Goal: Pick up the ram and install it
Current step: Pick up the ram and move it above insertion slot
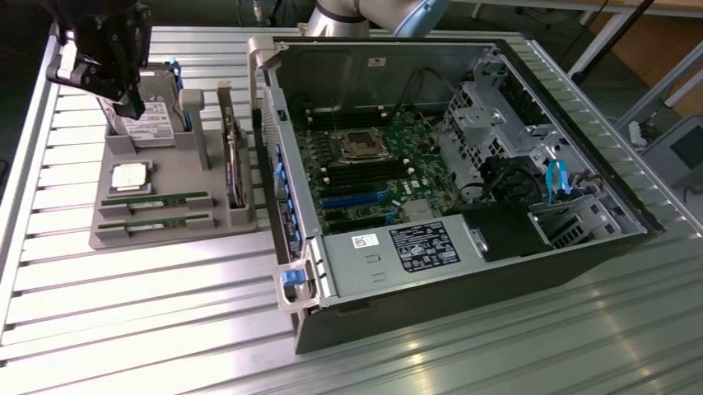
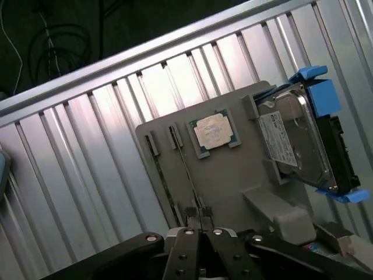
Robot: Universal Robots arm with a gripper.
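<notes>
Hand (image 1: 130,107) hangs pressed together and empty above the grey moulded holder tray (image 1: 165,239) on the ribbed metal counter (image 1: 165,313), so I'd spread it and square it over a thin green ram stick (image 1: 154,200) standing on edge in its slot there

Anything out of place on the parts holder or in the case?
Nothing stands out. Both ram sticks stand straight in their slots on the holder, the processor chip sits flat, the hard drive rests in its cradle, and the gripper hangs over the holder.
</notes>
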